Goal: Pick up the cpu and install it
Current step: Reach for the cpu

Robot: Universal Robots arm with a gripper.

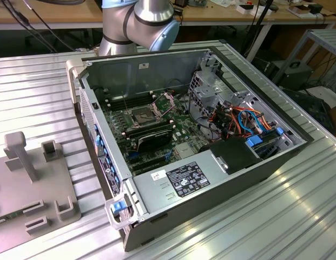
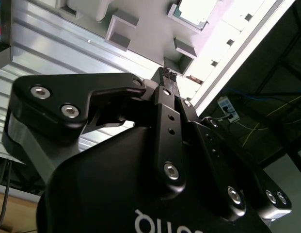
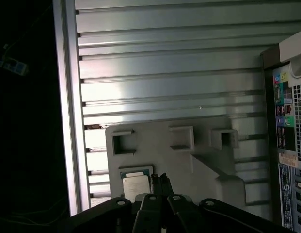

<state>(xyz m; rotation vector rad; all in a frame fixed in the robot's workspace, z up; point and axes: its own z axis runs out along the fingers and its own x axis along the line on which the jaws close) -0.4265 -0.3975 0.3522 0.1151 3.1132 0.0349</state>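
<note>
While pincer (image 3: 160, 179) hangs closed, cpu (image 3: 135, 185) on grey fixture (image 3: 189, 162)

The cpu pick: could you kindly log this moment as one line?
cpu: on grey fixture, not held | gripper: shut, empty, near cpu

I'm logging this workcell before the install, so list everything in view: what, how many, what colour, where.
cpu: one, silver-grey, in a recess of the fixture, beside the gripper's tips.
fixture: one, grey, on the table, to the exterior view's left of the case.
computer case: one, grey, open, mid-table.
motherboard: one, green, inside the case.
cpu socket: one, dark, on the motherboard.
power supply: one, silver, at the case's near edge.
cables: several, orange and blue, inside the case, at the exterior view's right.
table: one, ribbed aluminium.
robot arm: one, silver and blue, behind the case.
gripper: one, black, jaws shut, empty.
</note>
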